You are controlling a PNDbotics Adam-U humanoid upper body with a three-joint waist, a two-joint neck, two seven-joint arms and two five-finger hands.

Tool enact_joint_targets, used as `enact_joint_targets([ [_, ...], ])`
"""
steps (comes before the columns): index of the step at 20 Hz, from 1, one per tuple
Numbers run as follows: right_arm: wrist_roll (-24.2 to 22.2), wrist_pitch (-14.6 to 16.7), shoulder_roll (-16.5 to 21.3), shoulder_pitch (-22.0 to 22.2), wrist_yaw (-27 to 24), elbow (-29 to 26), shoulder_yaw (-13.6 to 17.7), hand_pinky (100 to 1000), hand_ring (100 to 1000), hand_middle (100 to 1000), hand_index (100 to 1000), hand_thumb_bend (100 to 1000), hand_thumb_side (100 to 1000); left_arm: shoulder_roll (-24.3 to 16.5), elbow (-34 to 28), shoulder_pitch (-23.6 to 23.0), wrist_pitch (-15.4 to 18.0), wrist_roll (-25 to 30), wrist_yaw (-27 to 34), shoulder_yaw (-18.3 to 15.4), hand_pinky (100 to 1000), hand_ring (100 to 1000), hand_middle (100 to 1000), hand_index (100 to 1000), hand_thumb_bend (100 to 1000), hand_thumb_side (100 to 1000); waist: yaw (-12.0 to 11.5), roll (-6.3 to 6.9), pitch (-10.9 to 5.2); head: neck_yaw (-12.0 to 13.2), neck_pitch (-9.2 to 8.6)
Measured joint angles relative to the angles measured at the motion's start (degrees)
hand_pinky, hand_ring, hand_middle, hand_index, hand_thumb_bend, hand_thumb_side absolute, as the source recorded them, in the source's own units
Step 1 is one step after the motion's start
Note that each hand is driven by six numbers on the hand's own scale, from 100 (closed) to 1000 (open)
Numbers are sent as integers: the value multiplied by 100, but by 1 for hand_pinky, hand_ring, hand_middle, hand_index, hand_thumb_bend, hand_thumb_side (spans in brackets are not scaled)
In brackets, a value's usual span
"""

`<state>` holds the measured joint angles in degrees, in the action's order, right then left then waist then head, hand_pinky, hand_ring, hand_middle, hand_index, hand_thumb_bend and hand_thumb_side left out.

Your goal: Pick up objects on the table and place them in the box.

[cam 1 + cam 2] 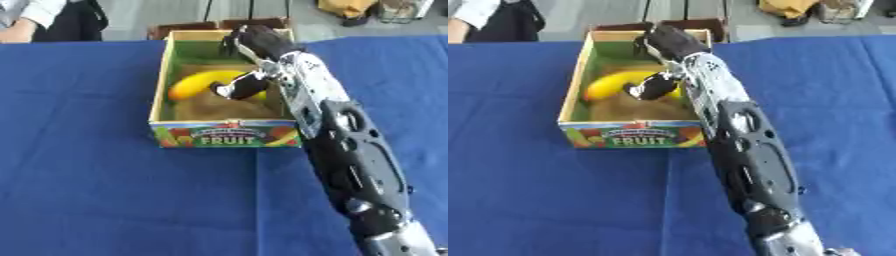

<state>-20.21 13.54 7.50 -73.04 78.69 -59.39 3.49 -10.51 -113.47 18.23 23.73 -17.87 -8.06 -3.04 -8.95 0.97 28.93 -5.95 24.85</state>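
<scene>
Reaching from lower right, right arm [350,150] stretched diag. across blue cloth [87,190] w/ right hand [258,42] over far end of fruit box [226,134], inside its walls. Fingers curled downward at far wall, thumb [234,89] hooked down toward banana [197,82]; can't tell if actually pinching it or just touching. Banana in box just below and left of hand, curved, yellow, box's brownish floor beneath. Box right wall hidden under wrist/forearm, so very little slack on that side; left wall well apart from hand, green inner face showing. Near wall w/ "FRUIT" label toward camera, below thumb. Left of arm: wide bare blue cloth, plenty of room. Right of arm: more blue cloth out to edge of view. Beyond hand: table's far edge, then grey floor w/ dark brown boxes [219,24] just past fruit box. Left hand not seen anywhere.
</scene>
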Motion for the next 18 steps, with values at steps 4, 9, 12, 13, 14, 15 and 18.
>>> enact_joint_targets([
  [4, -23, 12, -19, 26, 34, -6, 5, 711, 865, 588, 759, 406, 452, 0, 0, 0, -8, 8, 0, 0, 710, 741, 787, 918, 100, 928, 4, 0, 0, -1, -18],
  [9, 10, 9, -19, 43, 20, -52, 5, 710, 864, 581, 750, 416, 465, 1, 0, 0, -11, 11, 0, 0, 711, 741, 787, 918, 100, 928, 10, 0, 0, -1, -20],
  [12, 74, 20, -19, 43, -78, -184, 1, 708, 861, 572, 746, 428, 483, 1, 0, 0, -12, 12, 0, 0, 711, 741, 787, 918, 100, 926, 29, 0, 0, 0, -20],
  [13, 102, 19, -18, 43, -138, -253, -2, 708, 860, 570, 743, 433, 488, 1, 0, 0, -12, 12, 0, 0, 711, 741, 787, 918, 100, 926, 35, 0, 0, 1, -20],
  [14, 136, 18, -14, 45, -220, -338, -12, 707, 858, 566, 740, 444, 498, 1, 0, 0, -12, 12, 0, 0, 711, 741, 787, 918, 100, 926, 39, 0, 0, 3, -20],
  [15, 167, 14, -3, 48, -315, -440, -33, 707, 857, 563, 739, 448, 503, 1, 0, 0, -12, 12, 0, 0, 711, 741, 787, 918, 100, 926, 43, 0, 0, 10, -20],
  [18, 254, -9, 114, 110, -693, -860, -108, 707, 855, 559, 735, 450, 517, 1, 0, -1, -13, 11, 0, 0, 711, 741, 787, 918, 100, 925, 78, 0, 0, 42, -20],
])
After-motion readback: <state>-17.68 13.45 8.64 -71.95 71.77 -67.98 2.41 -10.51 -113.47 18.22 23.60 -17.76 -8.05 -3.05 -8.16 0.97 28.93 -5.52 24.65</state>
